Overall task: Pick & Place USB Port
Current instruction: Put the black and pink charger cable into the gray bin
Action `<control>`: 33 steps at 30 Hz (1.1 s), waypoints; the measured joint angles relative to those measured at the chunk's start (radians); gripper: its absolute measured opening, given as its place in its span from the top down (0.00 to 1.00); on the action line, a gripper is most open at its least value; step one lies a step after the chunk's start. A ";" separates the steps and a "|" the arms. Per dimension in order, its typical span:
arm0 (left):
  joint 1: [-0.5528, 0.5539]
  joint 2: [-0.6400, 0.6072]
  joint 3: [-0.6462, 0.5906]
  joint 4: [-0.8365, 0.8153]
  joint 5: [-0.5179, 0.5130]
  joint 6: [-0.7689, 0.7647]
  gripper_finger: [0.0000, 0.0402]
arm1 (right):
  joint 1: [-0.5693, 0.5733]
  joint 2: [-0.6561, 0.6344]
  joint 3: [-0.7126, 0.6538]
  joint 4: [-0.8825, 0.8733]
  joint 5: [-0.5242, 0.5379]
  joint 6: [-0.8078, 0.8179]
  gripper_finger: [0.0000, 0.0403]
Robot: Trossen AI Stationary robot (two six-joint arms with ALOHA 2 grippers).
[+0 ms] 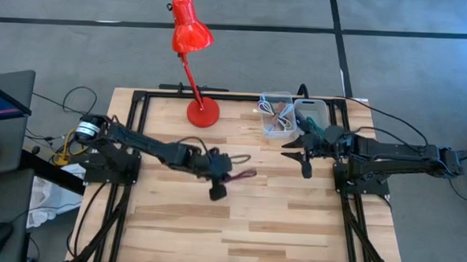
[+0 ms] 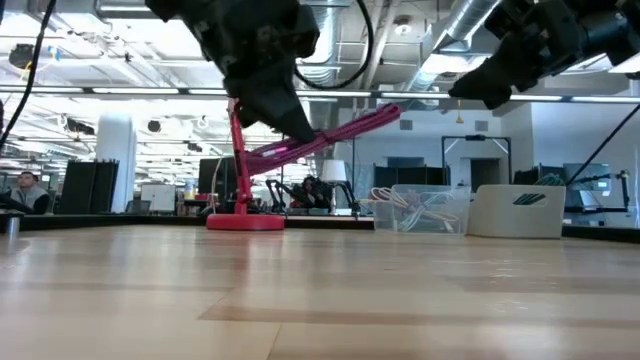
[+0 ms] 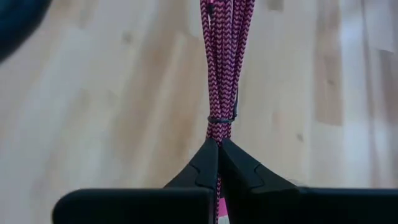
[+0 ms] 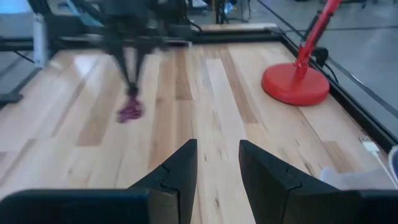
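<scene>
Braided pink cable bundle (image 3: 225, 62) pinched in left claw (image 3: 219, 152); right claw (image 4: 217, 163) gapes empty.

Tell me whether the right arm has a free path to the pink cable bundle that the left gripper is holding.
Probably yes. The right gripper hangs open, apart from the pink cable bundle, with only bare table between them. The left gripper is shut on the bundle's middle, leaving both ends free.

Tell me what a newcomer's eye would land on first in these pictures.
The red desk lamp at the table's far edge stands out most. Next comes the pink braided cable bundle, held clear of the wooden table by the left gripper, shut on it near mid-table. The right gripper waits open beside two containers at the far right.
</scene>
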 joint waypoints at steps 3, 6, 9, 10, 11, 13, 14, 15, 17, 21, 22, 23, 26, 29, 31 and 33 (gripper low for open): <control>0.045 -0.020 0.000 0.039 -0.021 0.090 0.99 | 0.009 -0.006 0.000 0.026 -0.064 0.005 0.72; 0.084 -0.022 0.000 0.127 -0.021 0.167 0.99 | 0.031 0.009 0.000 0.077 -0.100 0.019 0.72; 0.118 -0.022 0.002 0.203 0.028 0.231 0.99 | 0.055 0.033 0.000 0.141 -0.100 0.019 0.72; 0.128 -0.022 0.002 0.214 0.034 0.245 0.99 | 0.063 0.041 0.000 0.164 -0.100 0.019 0.72; 0.136 -0.022 0.002 0.224 0.035 0.260 0.99 | 0.070 0.051 0.001 0.191 -0.100 0.019 0.72; 0.152 -0.022 0.002 0.263 0.037 0.281 0.99 | 0.083 0.068 0.001 0.224 -0.100 0.019 0.72; 0.158 -0.022 0.002 0.290 0.037 0.291 0.99 | 0.089 0.079 0.000 0.245 -0.100 0.019 0.72; 0.164 -0.022 0.002 0.313 0.037 0.295 0.99 | 0.092 0.089 0.001 0.265 -0.100 0.019 0.72; 0.174 -0.022 0.002 0.347 0.037 0.301 0.99 | 0.099 0.112 0.001 0.295 -0.101 0.019 0.72; 0.188 -0.022 0.002 0.396 0.038 0.314 0.99 | 0.100 0.165 0.001 0.351 -0.101 0.019 0.72; 0.190 -0.022 0.002 0.402 0.037 0.321 0.99 | 0.100 0.180 0.001 0.371 -0.101 0.019 0.72; 0.190 -0.022 0.002 0.406 0.037 0.323 0.99 | 0.100 0.194 0.001 0.392 -0.101 0.019 0.72; 0.188 -0.022 0.002 0.406 0.039 0.323 0.99 | 0.100 0.238 0.001 0.464 -0.090 0.019 0.72; 0.185 -0.022 0.002 0.408 0.042 0.323 0.99 | 0.096 0.270 0.001 0.531 -0.071 0.019 0.72; 0.186 -0.022 0.002 0.408 0.049 0.323 0.99 | 0.089 0.288 0.000 0.565 -0.069 0.020 0.72; 0.185 -0.022 0.002 0.408 0.049 0.322 0.99 | 0.083 0.304 0.000 0.598 -0.069 0.027 0.72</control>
